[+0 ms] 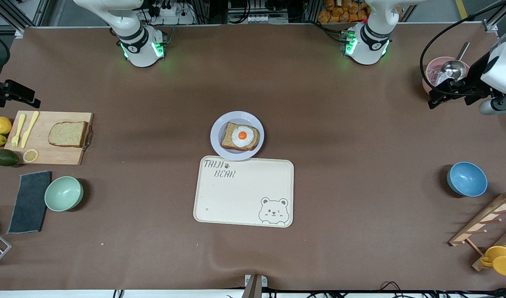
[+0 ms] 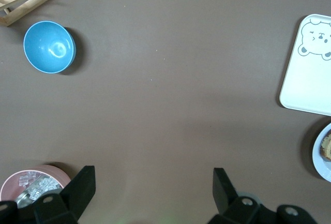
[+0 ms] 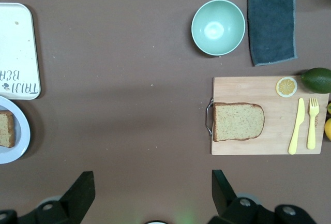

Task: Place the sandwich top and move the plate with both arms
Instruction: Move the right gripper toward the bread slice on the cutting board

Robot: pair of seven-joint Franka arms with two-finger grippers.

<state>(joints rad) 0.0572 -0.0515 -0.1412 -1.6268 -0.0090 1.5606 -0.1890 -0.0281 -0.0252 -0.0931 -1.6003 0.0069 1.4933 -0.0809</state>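
The sandwich top (image 1: 68, 134), a plain brown bread slice, lies on a wooden cutting board (image 1: 46, 155) at the right arm's end of the table; it also shows in the right wrist view (image 3: 238, 122). The pale plate (image 1: 236, 116) sits mid-table and bears a toast slice with a fried egg (image 1: 240, 137). The plate's edge shows in both wrist views (image 3: 21, 136) (image 2: 318, 158). My left gripper (image 2: 153, 176) and right gripper (image 3: 151, 178) are open and empty. Both hang high over the table near their own bases and show at the side edges of the front view.
A cream bear-printed tray (image 1: 243, 194) lies just nearer the front camera than the plate. By the board are a mint bowl (image 1: 63, 193), grey cloth (image 1: 28, 202), lemons, an avocado, yellow cutlery. At the left arm's end are a blue bowl (image 1: 466, 179), pink bowl with spoon (image 1: 443, 72), wooden rack (image 1: 490, 225).
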